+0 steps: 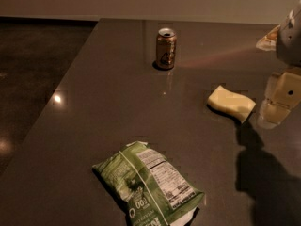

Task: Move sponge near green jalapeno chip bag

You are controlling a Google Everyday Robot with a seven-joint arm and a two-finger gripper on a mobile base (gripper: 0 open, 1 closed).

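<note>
The pale yellow sponge [231, 102] lies flat on the dark table at the right of the middle. The green jalapeno chip bag [150, 184] lies crinkled near the front edge, label panel up, well to the left of and nearer than the sponge. My gripper [277, 108] hangs at the right edge of the view, just right of the sponge and well above the table. It holds nothing that I can see.
A brown soda can [166, 48] stands upright at the back middle. The pale thing at the far right back is a finger of my gripper. The table's left edge [70, 74] drops to a dark floor.
</note>
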